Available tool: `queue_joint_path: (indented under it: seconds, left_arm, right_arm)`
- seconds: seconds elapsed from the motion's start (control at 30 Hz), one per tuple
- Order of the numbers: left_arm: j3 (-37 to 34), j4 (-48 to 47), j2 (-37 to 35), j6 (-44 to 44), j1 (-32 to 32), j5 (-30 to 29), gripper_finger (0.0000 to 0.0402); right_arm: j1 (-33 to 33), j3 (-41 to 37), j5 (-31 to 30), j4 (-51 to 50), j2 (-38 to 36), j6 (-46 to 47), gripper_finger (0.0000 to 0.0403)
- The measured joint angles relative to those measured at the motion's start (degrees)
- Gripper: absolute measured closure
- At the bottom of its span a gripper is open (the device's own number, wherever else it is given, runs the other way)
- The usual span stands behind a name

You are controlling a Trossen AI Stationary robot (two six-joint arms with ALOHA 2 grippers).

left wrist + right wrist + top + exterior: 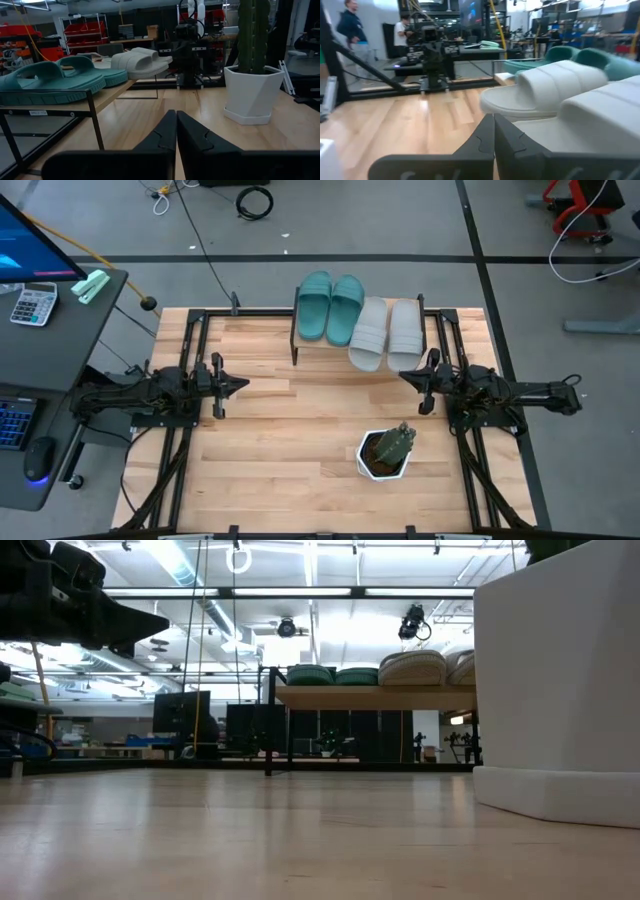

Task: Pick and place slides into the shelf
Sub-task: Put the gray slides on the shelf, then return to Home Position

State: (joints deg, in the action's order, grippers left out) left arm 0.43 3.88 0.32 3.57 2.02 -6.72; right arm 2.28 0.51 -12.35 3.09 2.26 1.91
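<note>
The light wooden counter carries a small plank-topped, black-legged shelf at its far edge. All four rubber slides, two teal-green and two light grey, lie on it. Both the left gripper and the right gripper hang empty with jaws closed; a good finish would only square the overhanging grey pair.

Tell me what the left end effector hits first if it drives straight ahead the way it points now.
Probably the right end effector. The left end effector, shut, points across the bare table at it, between the shelf and the pot. Depth is uncertain.
</note>
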Motion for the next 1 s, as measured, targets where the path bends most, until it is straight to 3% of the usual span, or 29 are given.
queue_joint_path:
  seconds: [0.27, 0.6, 1.0]
  left_arm:
    - [0.0, -0.11, 0.0, -0.22, 0.0, 0.0, 0.0393]
    - [0.0, -0.39, 0.0, -1.4, -0.02, -0.02, 0.0371]
    - [0.0, -0.79, 0.0, -1.44, -0.01, -0.02, 0.0394]
  right_arm:
    - [0.0, 0.0, 2.46, -0.33, 0.0, 2.34, 0.0401]
    - [0.0, 0.0, 2.48, -0.33, 0.0, 2.08, 0.0386]
    - [0.0, -0.02, 2.64, -0.35, 0.0, 2.18, 0.0395]
